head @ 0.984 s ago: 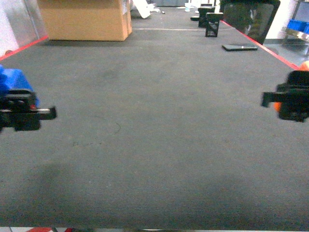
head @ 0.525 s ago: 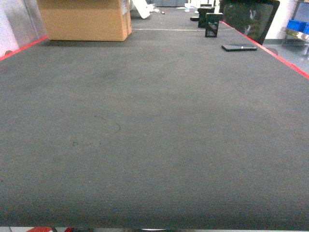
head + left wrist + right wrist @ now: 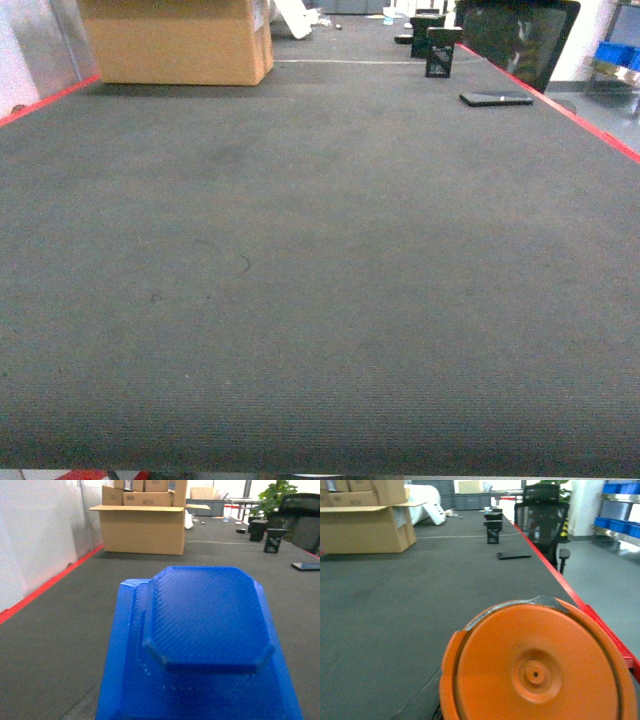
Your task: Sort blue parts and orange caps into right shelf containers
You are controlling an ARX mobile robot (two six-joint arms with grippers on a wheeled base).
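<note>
A blue part (image 3: 205, 630) with a raised octagonal top fills the lower left wrist view, held up above the dark table; my left gripper's fingers are hidden beneath it. A round orange cap (image 3: 540, 665) with a small centre hub fills the lower right wrist view, carried near the table's red right edge (image 3: 600, 620); the right fingers are hidden behind it. Neither gripper shows in the head view. Blue containers (image 3: 620, 525) stand on a shelf far to the right, also glimpsed as containers (image 3: 612, 52) in the head view.
A large cardboard box (image 3: 175, 40) stands at the back left of the dark table (image 3: 320, 280). A black office chair (image 3: 520, 35), a flat black device (image 3: 496, 98) and small black boxes (image 3: 442, 50) are at the back right.
One second ago both grippers showed at the head view's left and right edges with the blue part and orange cap; they have since moved out of that view.
</note>
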